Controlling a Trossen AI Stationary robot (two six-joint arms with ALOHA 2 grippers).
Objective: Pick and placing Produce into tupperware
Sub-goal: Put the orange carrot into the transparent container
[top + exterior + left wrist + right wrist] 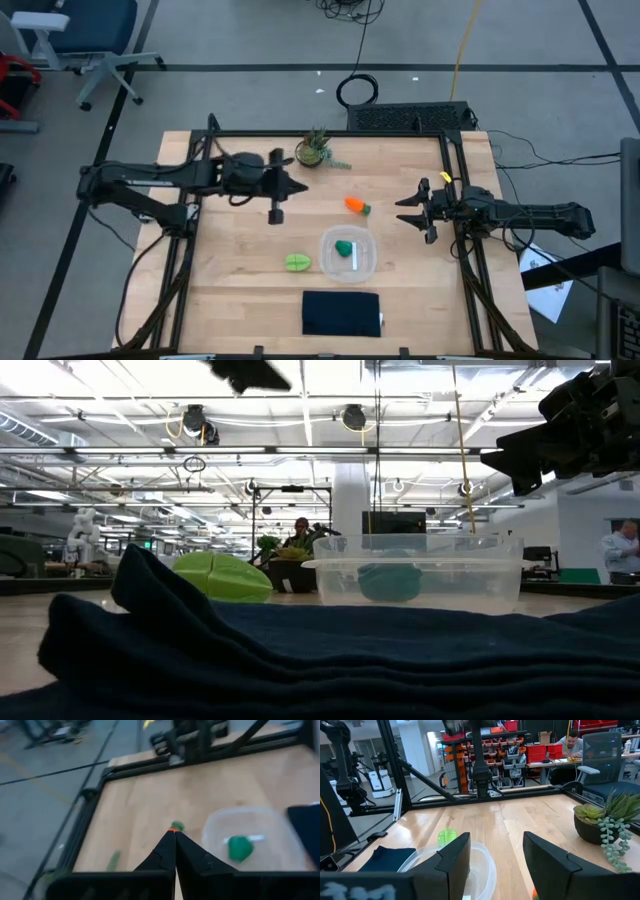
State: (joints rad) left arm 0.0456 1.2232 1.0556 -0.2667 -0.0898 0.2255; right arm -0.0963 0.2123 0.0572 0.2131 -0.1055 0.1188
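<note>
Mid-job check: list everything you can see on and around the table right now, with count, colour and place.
Container: 1, clear plastic, centre-right of the table, near the front.
Rounded lump: 1, dark green, inside the container.
Carrot: 1, orange with a green tip, on the wood behind the container, between the two arms.
Leafy piece: 1, lime green, on the wood beside the container, on the left arm's side.
Cloth pad: 1, dark, at the front edge of the table.
Potted plant: 1, green, at the back edge.
People: at least 2, in the room beyond the table.
Left gripper: 1, dark, shut and empty, above mid-table.
Right gripper: 1, dark, open and empty, near the right edge.
</note>
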